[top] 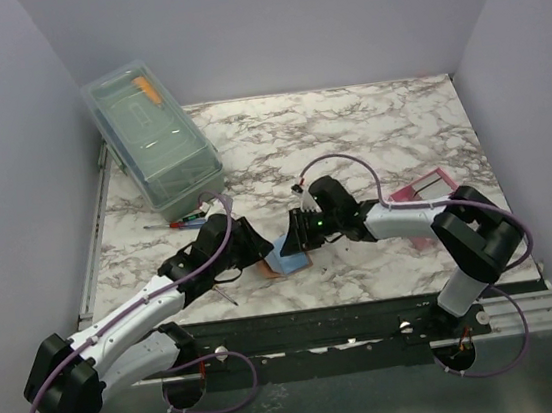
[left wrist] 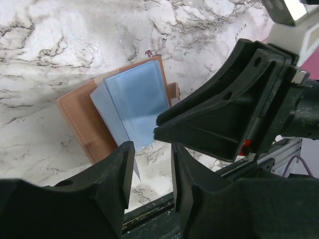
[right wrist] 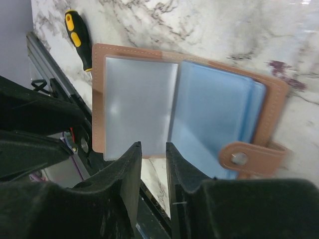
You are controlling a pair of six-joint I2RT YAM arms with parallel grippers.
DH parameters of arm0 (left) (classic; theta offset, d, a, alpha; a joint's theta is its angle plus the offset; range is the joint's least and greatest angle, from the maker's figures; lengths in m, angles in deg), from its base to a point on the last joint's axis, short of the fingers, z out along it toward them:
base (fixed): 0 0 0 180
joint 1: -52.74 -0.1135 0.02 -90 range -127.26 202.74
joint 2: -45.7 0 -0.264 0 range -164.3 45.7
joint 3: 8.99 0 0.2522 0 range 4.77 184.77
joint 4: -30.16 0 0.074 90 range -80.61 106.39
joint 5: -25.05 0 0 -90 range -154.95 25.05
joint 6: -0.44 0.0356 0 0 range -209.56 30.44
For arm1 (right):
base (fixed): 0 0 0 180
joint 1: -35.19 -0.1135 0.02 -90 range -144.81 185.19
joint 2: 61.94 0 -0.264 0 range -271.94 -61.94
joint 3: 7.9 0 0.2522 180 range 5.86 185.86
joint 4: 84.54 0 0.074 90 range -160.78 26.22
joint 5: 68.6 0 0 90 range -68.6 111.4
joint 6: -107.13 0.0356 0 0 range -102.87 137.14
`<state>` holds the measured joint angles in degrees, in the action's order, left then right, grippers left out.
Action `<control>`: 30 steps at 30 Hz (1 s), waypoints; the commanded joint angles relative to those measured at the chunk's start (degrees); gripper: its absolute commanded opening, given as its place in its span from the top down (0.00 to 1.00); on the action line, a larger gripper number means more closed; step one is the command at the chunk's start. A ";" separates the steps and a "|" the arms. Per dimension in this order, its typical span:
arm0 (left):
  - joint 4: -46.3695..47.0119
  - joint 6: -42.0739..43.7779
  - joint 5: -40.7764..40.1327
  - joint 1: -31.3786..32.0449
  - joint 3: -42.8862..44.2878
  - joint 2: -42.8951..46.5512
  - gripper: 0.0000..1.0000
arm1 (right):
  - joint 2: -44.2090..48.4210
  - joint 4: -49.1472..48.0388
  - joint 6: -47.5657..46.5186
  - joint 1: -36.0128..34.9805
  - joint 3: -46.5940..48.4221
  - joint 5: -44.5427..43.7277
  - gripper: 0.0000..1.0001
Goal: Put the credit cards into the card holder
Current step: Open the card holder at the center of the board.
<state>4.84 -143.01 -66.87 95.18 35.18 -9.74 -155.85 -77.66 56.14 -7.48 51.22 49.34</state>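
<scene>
Marble table (top: 367,125): card holder (right wrist: 214,114) lay open between both grippers.
Left gripper (left wrist: 152,149): holder at 12 o'clock, fingers part open, pinch unclear.
Right gripper (right wrist: 153,147): same deal.

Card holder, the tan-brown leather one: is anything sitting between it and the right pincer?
Nothing visible: the right pincer hangs over the open tan-brown leather card holder, with only its own pale blue sleeves beneath.
</scene>
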 commanded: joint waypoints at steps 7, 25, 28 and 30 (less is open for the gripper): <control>-1.62 -0.55 2.36 -0.31 2.85 3.60 0.66 | -12.45 -18.56 8.73 -4.79 0.36 4.46 0.88; 1.24 -0.82 -5.70 -0.52 -7.65 -6.77 0.87 | -6.93 -13.63 8.12 -4.40 0.98 3.19 0.86; 1.39 -1.34 -6.29 -0.55 -8.54 -7.66 0.87 | -6.36 -12.35 7.14 -3.41 0.51 2.32 0.79; 1.36 -1.42 -6.75 -0.60 -9.21 -7.23 0.88 | -7.54 -14.01 7.37 -2.60 -1.14 2.71 0.78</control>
<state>5.19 -144.11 -70.54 94.81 27.53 -17.17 -162.71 -95.25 65.52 -11.22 51.57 53.80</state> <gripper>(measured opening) 0.127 0.215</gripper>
